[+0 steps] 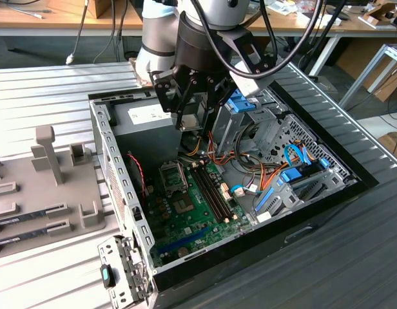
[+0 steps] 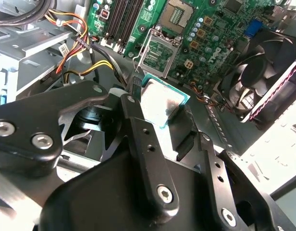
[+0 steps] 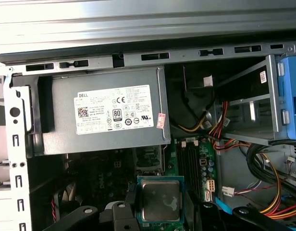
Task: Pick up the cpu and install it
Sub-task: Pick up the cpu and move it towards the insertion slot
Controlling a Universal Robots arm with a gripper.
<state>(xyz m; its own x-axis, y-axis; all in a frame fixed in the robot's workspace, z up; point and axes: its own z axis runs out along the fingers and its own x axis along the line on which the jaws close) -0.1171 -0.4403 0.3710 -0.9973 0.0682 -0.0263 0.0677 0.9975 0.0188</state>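
Observation:
The cpu (image 2: 162,101) is a small silvery square with a thin green edge, and my gripper (image 2: 160,108) is shut on it, black fingers (image 2: 134,96) pressing two opposite sides. In the first wrist view the cpu (image 3: 160,198) hangs above the green motherboard (image 3: 205,161), just in front of the grey power-supply box (image 3: 104,115). In the exterior view my gripper (image 1: 197,119) hovers with the cpu (image 1: 194,113) over the open computer case, above and behind the socket (image 1: 171,175). The socket (image 2: 178,14) lies open with its metal load plate (image 2: 160,50) raised.
Long memory slots (image 1: 211,187) stand beside the socket. Orange and yellow cable bundles (image 1: 214,151) and blue drive brackets (image 1: 285,183) crowd the case toward the exterior view's right. A black fan (image 2: 263,72) sits by the board. A grey fixture plate (image 1: 37,193) lies outside the case.

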